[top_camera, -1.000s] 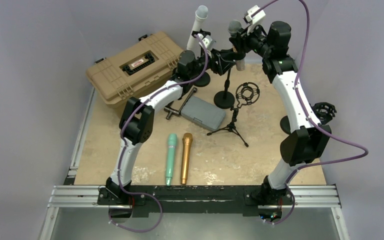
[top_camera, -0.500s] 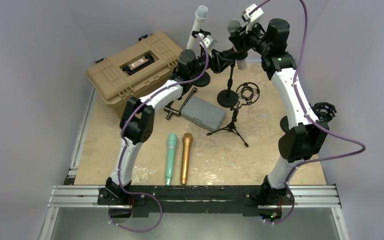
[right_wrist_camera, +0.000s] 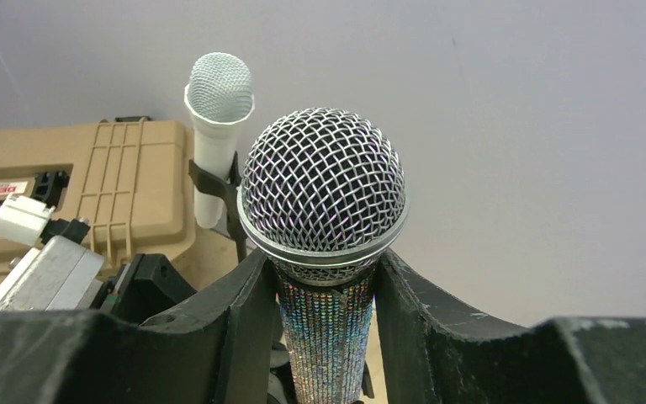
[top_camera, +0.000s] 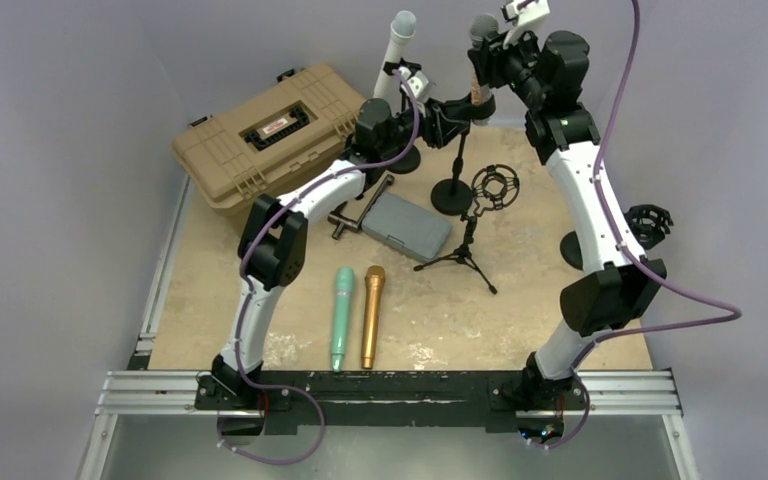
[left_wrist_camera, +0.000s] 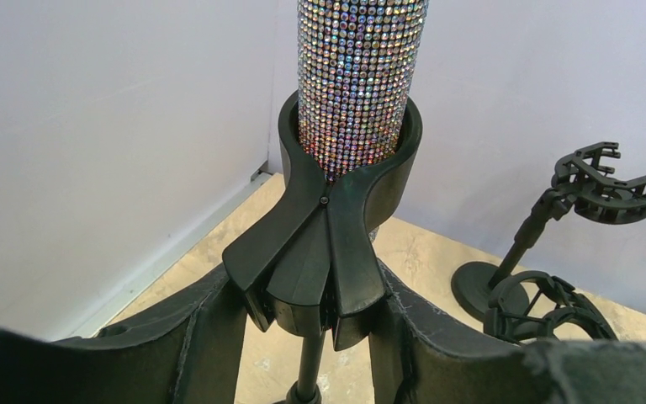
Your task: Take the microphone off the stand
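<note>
Now that the right pincer (right_wrist_camera: 324, 290), shut on the glittery microphone (right_wrist_camera: 324, 189), has risen, shaft still inside the stand clip (left_wrist_camera: 336, 210), left pincer (left_wrist_camera: 313, 316) clamping that clip.

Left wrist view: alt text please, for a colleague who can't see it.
A sparkly rhinestone-covered microphone stands upright in a black plastic stand clip. The jaws of the left gripper closely flank the clip's base; two black shock-mount stands sit behind at right.
</note>
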Robot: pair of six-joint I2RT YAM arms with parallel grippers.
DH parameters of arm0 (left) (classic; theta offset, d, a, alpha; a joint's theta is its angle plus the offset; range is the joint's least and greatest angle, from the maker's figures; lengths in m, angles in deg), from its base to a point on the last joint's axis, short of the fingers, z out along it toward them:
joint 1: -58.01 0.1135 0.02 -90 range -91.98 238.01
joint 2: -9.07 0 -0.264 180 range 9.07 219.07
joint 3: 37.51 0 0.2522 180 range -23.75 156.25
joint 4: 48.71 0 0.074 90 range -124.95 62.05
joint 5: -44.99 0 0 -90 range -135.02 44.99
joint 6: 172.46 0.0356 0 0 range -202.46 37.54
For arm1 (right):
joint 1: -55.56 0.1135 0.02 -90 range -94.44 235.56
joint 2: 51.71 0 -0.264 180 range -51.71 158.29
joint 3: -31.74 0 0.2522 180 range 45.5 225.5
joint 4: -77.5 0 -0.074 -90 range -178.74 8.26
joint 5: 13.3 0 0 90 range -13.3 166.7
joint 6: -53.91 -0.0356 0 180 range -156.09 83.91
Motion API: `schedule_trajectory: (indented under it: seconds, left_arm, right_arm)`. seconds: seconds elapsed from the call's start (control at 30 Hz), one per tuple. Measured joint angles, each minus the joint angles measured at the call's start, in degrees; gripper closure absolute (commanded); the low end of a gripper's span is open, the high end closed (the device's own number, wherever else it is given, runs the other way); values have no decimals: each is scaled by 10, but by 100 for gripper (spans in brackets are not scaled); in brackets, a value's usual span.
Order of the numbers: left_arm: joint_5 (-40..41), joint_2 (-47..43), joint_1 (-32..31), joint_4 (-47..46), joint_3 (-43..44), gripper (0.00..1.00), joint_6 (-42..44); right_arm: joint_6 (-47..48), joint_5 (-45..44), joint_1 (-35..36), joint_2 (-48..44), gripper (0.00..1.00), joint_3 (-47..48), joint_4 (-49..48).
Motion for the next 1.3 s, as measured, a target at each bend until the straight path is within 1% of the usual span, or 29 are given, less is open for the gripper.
schedule_trajectory:
  seconds: [0.17,0.23,0.37,0.5,0.63,0.77,0.93,1.1,1.13,1.17,1.27,1.3]
  left_arm:
    - [-7,-6,-5,-3,0,100,5]
    - [-7,-12,-8,-7,0,100,6]
    - [-7,-21,-7,-13,0,100,6]
    - [-16,-22,-3,-12,0,100,4]
    - [-41,-22,1,14,-3,100,1]
    - [-59,-14,3,31,-7,100,0]
    - [-62,-14,5,33,-7,100,0]
    - [-59,-14,8,30,-8,100,-5]
    - [-58,-14,9,29,-9,81,-6]
    - [-58,-14,9,28,-10,67,-9]
    - [-55,-16,10,17,-19,40,-11]
    - [-52,-18,9,12,-24,32,-11]
  right_arm:
    - [-40,-60,3,-34,100,-27,-6]
    - [-43,-61,3,-42,100,-27,-10]
    - [-26,-26,2,-41,100,-12,-13]
    - [24,40,0,-38,100,-8,-2]
    - [83,90,0,-46,100,-52,-11]
    - [117,108,0,-40,100,-77,-17]
    - [124,119,1,-39,100,-78,-24]
    - [124,130,1,-9,100,-40,-10]
    - [123,131,2,-5,100,-37,-11]
    - [123,132,3,-4,100,-38,-16]
    - [121,130,4,-14,100,-61,-36]
    - [121,130,4,-18,100,-67,-39]
